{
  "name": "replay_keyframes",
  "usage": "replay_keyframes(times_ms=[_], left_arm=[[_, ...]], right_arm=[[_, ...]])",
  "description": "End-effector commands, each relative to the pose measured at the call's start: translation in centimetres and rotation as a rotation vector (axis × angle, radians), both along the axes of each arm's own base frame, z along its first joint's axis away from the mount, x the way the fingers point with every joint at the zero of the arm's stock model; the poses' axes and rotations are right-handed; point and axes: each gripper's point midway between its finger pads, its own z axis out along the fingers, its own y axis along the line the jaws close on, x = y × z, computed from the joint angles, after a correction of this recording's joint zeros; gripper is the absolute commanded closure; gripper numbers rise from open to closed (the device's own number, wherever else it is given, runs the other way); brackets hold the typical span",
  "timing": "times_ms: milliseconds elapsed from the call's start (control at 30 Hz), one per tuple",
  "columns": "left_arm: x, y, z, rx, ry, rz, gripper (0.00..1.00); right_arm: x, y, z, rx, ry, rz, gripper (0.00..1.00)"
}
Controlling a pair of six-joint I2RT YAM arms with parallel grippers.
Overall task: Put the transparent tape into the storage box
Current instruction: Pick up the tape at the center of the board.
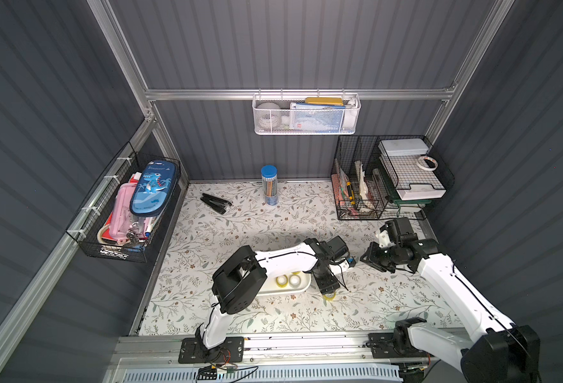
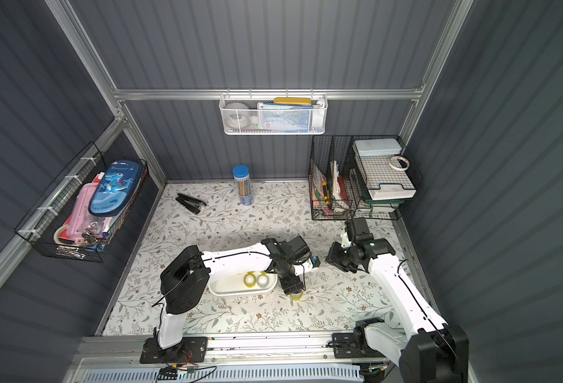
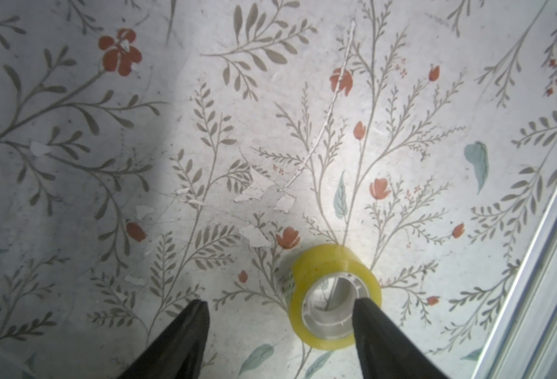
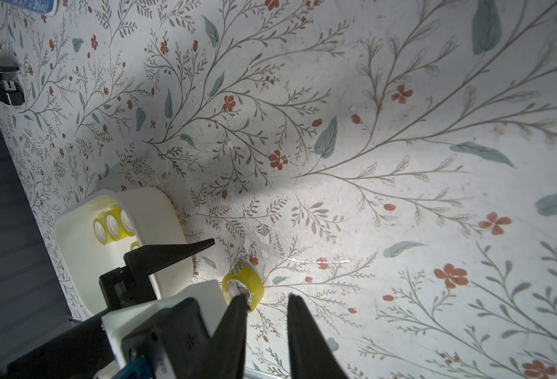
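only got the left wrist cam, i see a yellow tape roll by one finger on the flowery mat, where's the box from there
Observer: The white box sits just to the robot's left of that roll, with a small gap between them.
Operator: anything in it already
Observer: Yes, at least three yellow tape rolls lie inside.
Operator: and the right arm
Observer: Its fingers hover to the robot's right of the loose roll, slightly apart and holding nothing.

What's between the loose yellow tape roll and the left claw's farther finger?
Nothing: only bare flowered table separates tape roll and finger, as the left wrist view shows.
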Motion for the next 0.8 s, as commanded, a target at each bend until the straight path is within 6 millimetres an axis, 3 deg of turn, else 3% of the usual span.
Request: replay_keyframes(times_ms=[0,333,567,767], left_arm=[[-0.3,0.4,-1.5,0.036,0.025,0.01,0.28],[0.1,0.4,-2.3,0.041,0.012,0.029,0.47],[-1.2,-0.7,-2.7,0.021,0.021,0.022,0.54],[-1.8,-0.4,-3.2,0.036,0.036,0.027,0.61]], right_arm=[[-0.2,-0.1,-0.5,0.003,0.017,-0.005,0.73],[-0.3,-0.3,-0.8,-0.009,0.024,-0.008,0.74],[-0.2,-0.5,-0.8,-0.024,0.021,-0.007,0.74],[-0.1,-0.5,-0.6,-0.029,0.015,-0.004,0.74]])
